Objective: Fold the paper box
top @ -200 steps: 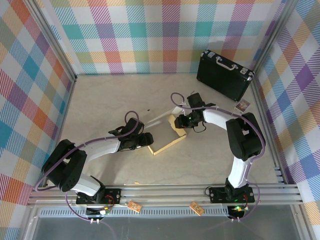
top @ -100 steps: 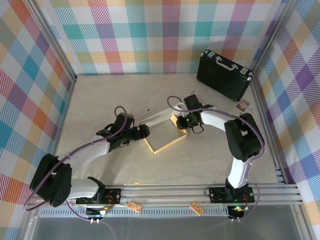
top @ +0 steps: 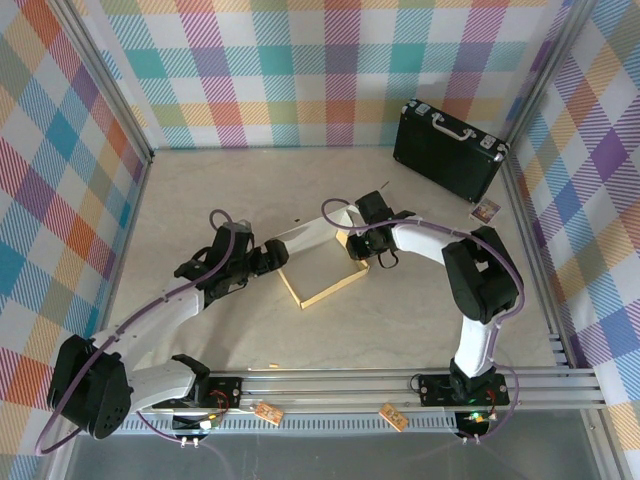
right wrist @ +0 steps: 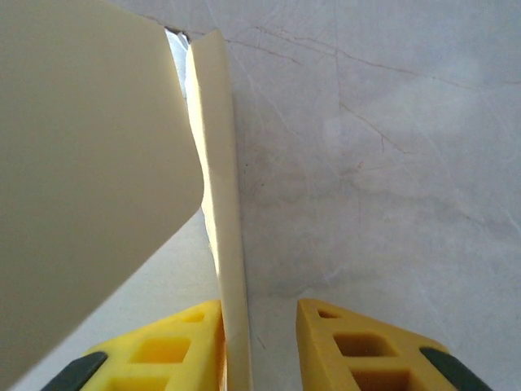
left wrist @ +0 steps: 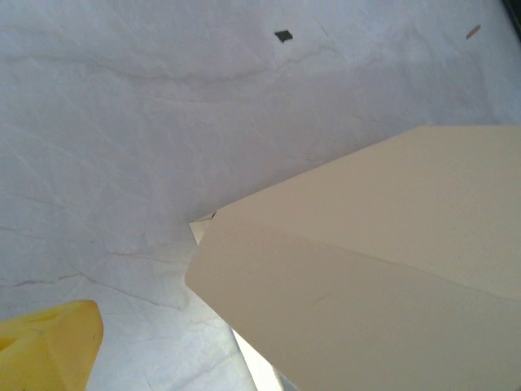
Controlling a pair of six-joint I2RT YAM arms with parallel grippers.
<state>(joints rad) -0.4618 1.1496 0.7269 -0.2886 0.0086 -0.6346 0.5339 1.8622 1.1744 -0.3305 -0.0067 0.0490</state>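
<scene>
The paper box (top: pixel 322 268) lies half-formed in the middle of the table, white inside with tan edges. A long flap (top: pixel 312 232) stands up along its far left side. My left gripper (top: pixel 277 256) is at the box's left corner and is open. One yellow finger (left wrist: pixel 49 346) shows at the lower left, and the tan flap (left wrist: pixel 366 269) covers the rest. My right gripper (top: pixel 353 243) is at the box's right wall. It straddles that upright wall (right wrist: pixel 221 204), open (right wrist: pixel 259 314), with the left finger against the card and a gap to the right finger.
A black briefcase (top: pixel 450 150) stands at the back right near the wall, with a small card (top: pixel 487 211) on the table in front of it. Aluminium rails border the table's left, right and near edges. Two small tags (top: pixel 266 412) lie on the near rail.
My left gripper has opened wider and drawn back to the upper left, off the box's near left corner. The box and my right gripper have shifted slightly left.
</scene>
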